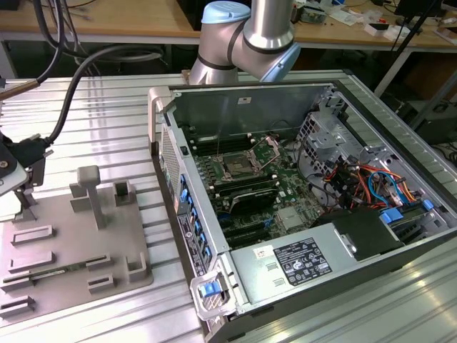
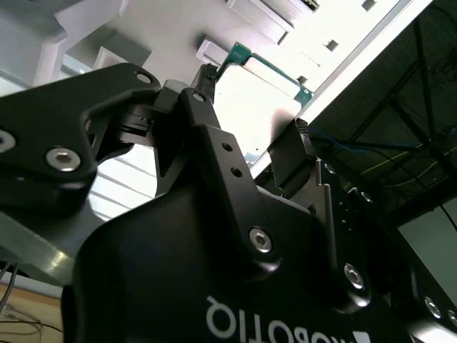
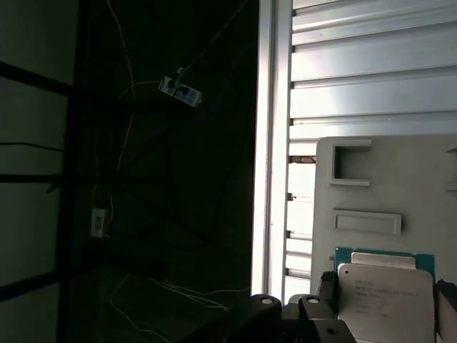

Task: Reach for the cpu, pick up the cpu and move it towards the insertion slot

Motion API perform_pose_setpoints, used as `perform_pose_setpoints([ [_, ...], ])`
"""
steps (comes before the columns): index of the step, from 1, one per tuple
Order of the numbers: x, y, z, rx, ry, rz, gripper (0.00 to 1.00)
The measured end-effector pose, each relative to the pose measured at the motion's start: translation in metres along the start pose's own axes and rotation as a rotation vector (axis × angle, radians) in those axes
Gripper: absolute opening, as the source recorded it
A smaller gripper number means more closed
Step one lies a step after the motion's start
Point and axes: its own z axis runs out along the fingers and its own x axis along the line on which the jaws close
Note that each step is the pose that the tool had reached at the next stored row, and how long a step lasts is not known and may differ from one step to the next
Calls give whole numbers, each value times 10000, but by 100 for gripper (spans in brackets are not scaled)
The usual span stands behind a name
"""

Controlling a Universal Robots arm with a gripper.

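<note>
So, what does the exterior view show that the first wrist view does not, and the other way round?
From the exterior view: the robot arm, the open computer case, the processor socket on its board, and a thin memory stick on the tray. From the first wrist view: the cpu, silvery top showing, seen against the tray. Both: the grey tray and the ribbed metal table.

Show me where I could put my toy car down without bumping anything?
Two bare patches of ribbed table: one behind the grey tray, up to the black cable, and one at the front, on the exterior view's right, beside the computer case. Crowded: the tray's blocks, and inside the case around the insertion slot and coloured wires.
</note>
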Motion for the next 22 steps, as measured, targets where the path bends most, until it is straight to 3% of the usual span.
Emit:
perform_pose_setpoints([
  [7, 0, 2, -48, -14, -15, 0, 55],
  [17, 1, 3, -68, -23, -14, 0, 55],
  [22, 1, 6, -146, -32, -16, 0, 55],
])
